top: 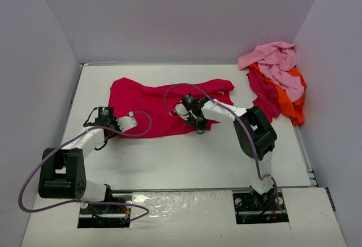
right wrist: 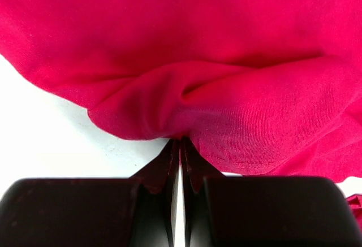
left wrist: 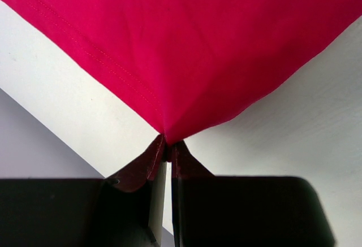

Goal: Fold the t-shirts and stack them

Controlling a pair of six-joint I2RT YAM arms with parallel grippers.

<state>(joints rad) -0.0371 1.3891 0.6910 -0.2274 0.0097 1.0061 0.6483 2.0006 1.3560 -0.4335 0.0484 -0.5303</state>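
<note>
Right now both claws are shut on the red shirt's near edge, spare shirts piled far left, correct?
No: the top view shows the spare shirts piled at the far right. The left claw and right claw are shut on the red shirt's near edge.

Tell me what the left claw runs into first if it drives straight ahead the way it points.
The crimson-red cloth t-shirt: the left claw is shut on its corner, and the rest of that shirt lies directly ahead across the white table. Nothing else shows in that line.
</note>
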